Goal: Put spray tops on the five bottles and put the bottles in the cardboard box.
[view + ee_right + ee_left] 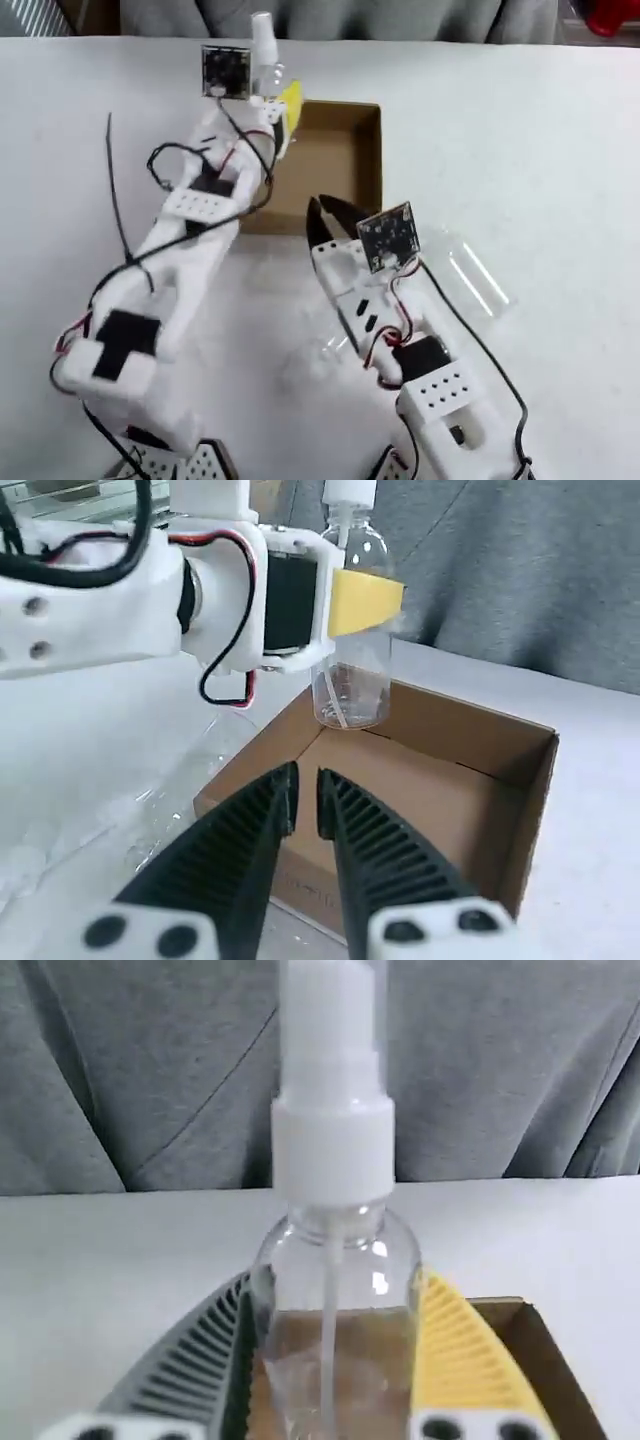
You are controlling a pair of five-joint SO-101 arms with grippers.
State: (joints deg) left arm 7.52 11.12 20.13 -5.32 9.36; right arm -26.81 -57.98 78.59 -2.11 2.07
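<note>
— Closest to my lens, the right gripper point(306, 780): black jaws almost together with a thin gap between them, gripping nothing. It hovers at the near wall of the cardboard box point(470, 750).

— What's around it?

— One clear bottle lying on its side point(190, 770) on the white table point(540, 130), just beside the box's near corner. A second lying bottle point(470, 270) is on the right arm's outer side. The left arm point(190, 230) runs along the box's other flank, its cables looped above it. Grey cloth point(120, 1070) hangs behind the table.

— And the left gripper point(340, 1290)?

— Its grey and yellow jaws pinch an upright bottle point(335, 1330) at the body, and a white spray top point(333, 1150) is on its neck. I see the bottle's base hanging over the box's far corner, above the rim.
</note>
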